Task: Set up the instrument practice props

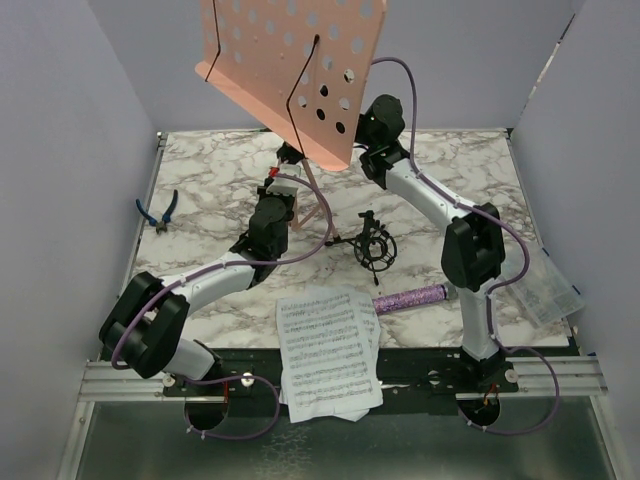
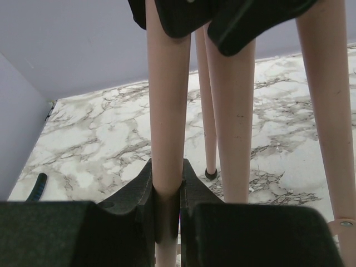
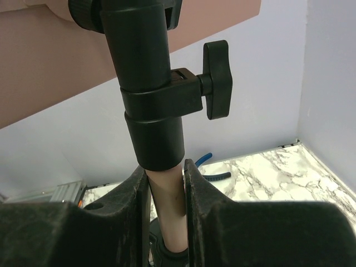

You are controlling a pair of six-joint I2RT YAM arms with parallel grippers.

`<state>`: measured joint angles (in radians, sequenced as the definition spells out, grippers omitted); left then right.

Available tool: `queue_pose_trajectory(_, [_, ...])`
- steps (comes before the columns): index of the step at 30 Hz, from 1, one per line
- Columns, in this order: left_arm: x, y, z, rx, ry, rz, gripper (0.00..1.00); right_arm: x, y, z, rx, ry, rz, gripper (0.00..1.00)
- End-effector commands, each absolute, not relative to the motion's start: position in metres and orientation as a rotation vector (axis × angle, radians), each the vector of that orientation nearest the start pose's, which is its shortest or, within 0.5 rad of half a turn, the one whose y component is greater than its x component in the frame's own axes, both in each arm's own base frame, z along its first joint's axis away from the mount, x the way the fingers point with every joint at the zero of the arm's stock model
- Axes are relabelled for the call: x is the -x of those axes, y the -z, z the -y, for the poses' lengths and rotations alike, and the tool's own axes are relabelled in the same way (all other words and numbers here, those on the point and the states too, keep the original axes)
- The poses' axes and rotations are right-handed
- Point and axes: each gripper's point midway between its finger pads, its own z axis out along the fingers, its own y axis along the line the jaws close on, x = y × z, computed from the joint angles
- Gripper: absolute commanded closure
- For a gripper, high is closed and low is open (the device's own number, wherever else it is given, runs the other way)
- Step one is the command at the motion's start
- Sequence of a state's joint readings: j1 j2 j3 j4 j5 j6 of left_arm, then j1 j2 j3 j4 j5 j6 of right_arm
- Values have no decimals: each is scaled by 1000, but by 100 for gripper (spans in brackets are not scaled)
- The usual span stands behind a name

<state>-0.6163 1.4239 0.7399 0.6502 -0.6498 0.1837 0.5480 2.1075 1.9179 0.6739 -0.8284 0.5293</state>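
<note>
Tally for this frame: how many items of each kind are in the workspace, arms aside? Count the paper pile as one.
Pink music stand: 1
White sheet-music pile: 1
Glittery purple microphone: 1
Black shock-mount: 1
Blue-handled pliers: 1
Clear plastic box: 1
Total: 6
</note>
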Motion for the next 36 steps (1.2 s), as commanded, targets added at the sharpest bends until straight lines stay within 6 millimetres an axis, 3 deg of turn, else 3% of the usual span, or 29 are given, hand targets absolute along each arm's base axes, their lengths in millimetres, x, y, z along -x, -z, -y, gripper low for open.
queue_pose_trajectory(1, [-393,-162,97,5,-387,-1741,100,-347,-584,-342,757,-1225,-586,99])
queue_pose_trajectory(8, [-389,-143,96,8,-385,-1792,100,-339,-593,-340,776,-1210,-559,99])
queue_pose_trajectory(15, [-388,-132,98,-4,-387,-1834,100,-329,-623,-333,786,-1168,-506,99])
queue_pose_trajectory(26, [-393,-131,96,43,-382,-1837,100,-326,-647,-321,715,-1121,-459,99])
queue_pose_trajectory(31, [-396,-139,100,104,-333,-1823,100,-337,-641,-322,694,-1103,-489,99])
queue_pose_trajectory(36, [-400,-153,100,283,-271,-1793,100,-360,-617,-335,670,-1180,-576,99])
